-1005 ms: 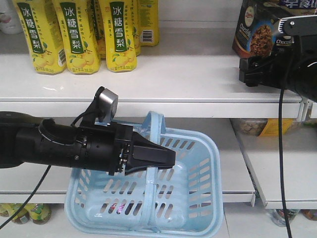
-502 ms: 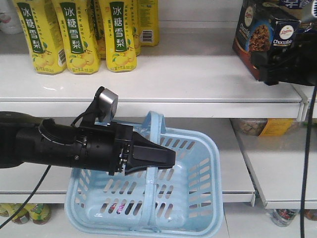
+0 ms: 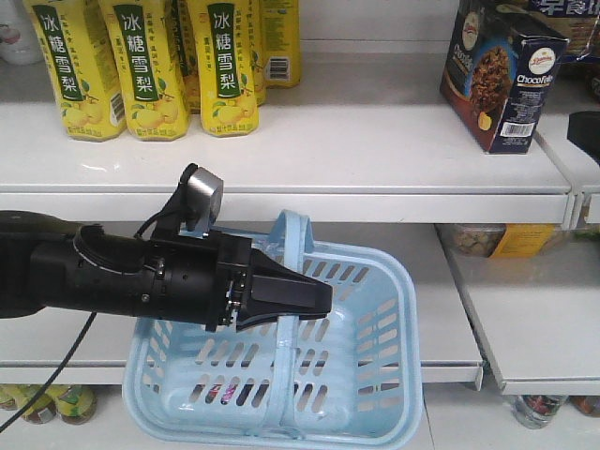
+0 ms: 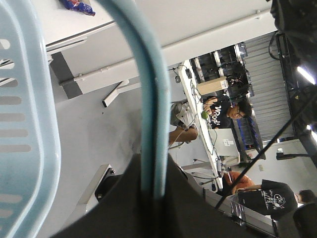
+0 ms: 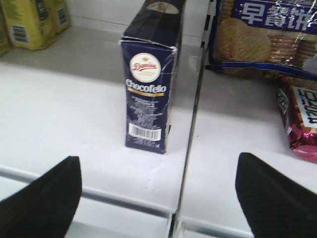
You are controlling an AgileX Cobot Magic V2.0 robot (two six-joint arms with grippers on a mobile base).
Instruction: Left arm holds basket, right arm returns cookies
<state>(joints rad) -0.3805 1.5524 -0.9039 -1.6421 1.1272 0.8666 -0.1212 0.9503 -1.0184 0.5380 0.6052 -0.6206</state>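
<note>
**Cookies on shelf, basket held**

Front view: your left gripper (image 3: 305, 296) clamps the light blue slotted plastic basket (image 3: 375, 375) by a handle; the navy cookie carton (image 3: 502, 70) stands upright at the upper shelf's right end.

Left wrist: the hoop handle (image 4: 148, 99) runs into the closed jaws.

Right wrist: your right gripper (image 5: 158, 198) gapes wide, empty, apart from the carton (image 5: 148, 89).

Yellow drink bottles (image 3: 150, 66) are lined up on the left of the top white shelf (image 3: 356, 141). Green labels with white writing are seen on them. A yellow packet (image 3: 525, 240) and a clear tub (image 3: 469, 239) are tucked under that shelf on the right. More bottles (image 3: 47, 401) are seen low down at the left, and a jar (image 3: 536, 411) low down at the right.

In the right wrist view, a blue bag of round biscuits (image 5: 267, 39) is laid on the shelf, and a pink packet (image 5: 299, 116) is set just below it.

In the left wrist view, people in black shirts (image 4: 225, 111) are seen at a long desk (image 4: 198, 114).
</note>
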